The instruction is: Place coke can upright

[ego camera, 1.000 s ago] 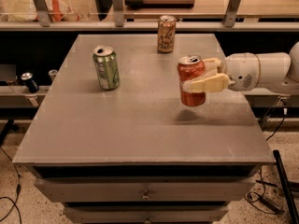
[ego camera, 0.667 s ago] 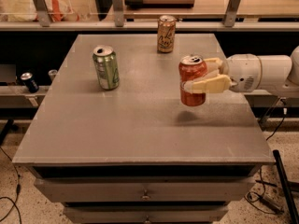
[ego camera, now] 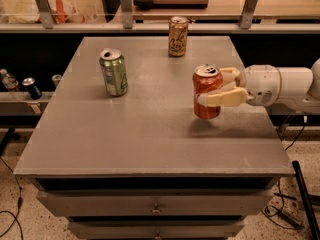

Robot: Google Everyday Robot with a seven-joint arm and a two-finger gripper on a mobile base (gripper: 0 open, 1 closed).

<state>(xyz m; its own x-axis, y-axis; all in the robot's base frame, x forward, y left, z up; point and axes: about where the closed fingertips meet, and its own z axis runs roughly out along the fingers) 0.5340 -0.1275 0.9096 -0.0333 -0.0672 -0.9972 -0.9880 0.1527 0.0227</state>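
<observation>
The coke can (ego camera: 206, 86), red-orange with a silver top, stands upright over the right half of the grey table (ego camera: 145, 129). Its shadow lies just below it, and I cannot tell whether its base touches the tabletop. My gripper (ego camera: 216, 87) reaches in from the right on a white arm and is shut on the can, one cream finger (ego camera: 222, 98) across its front and the other behind its top.
A green can (ego camera: 114, 72) stands upright at the left middle of the table. A tan can (ego camera: 177, 36) stands near the far edge. Behind the table runs a shelf rail with metal posts; small cans sit on a low ledge at the left.
The coke can and gripper have barely shifted, perhaps slightly lower; the grip is unchanged.
</observation>
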